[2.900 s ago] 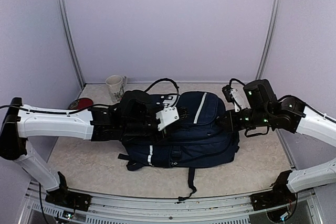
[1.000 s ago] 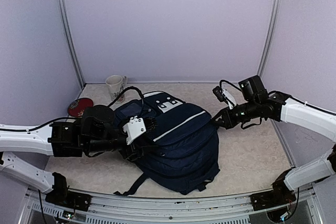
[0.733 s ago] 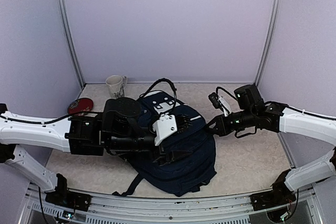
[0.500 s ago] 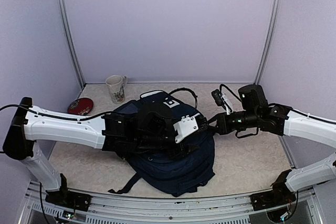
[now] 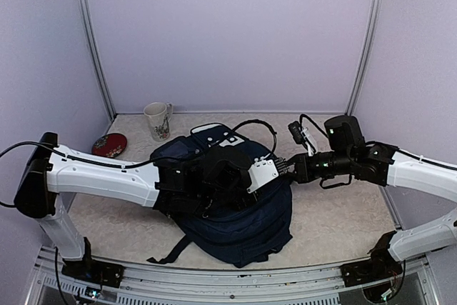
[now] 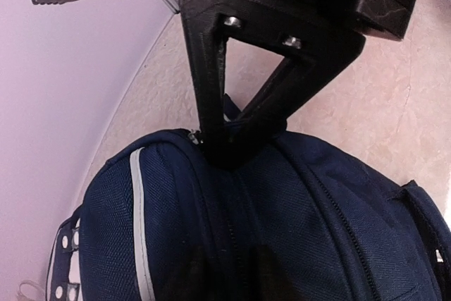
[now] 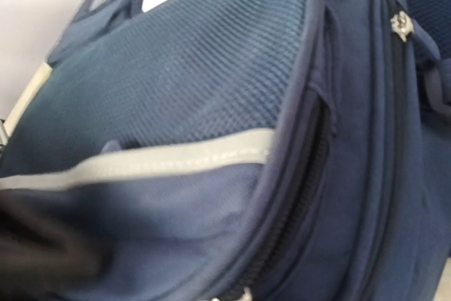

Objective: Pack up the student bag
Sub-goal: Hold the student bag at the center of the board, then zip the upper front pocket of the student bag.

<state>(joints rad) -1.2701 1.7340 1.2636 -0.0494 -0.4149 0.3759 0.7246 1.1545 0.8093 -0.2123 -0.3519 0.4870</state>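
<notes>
On the table just beyond the arm bases the student bag lies slumped, so the left claw, open just a little, should seat squarely on the top seam while the right claw, pinched together on the student bag's top edge, holds it taut.

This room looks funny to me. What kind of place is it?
Probably a robot test booth: plain lilac walls, a left arm and right arm bolted at a table's edge, a backpack and mug on it.
</notes>
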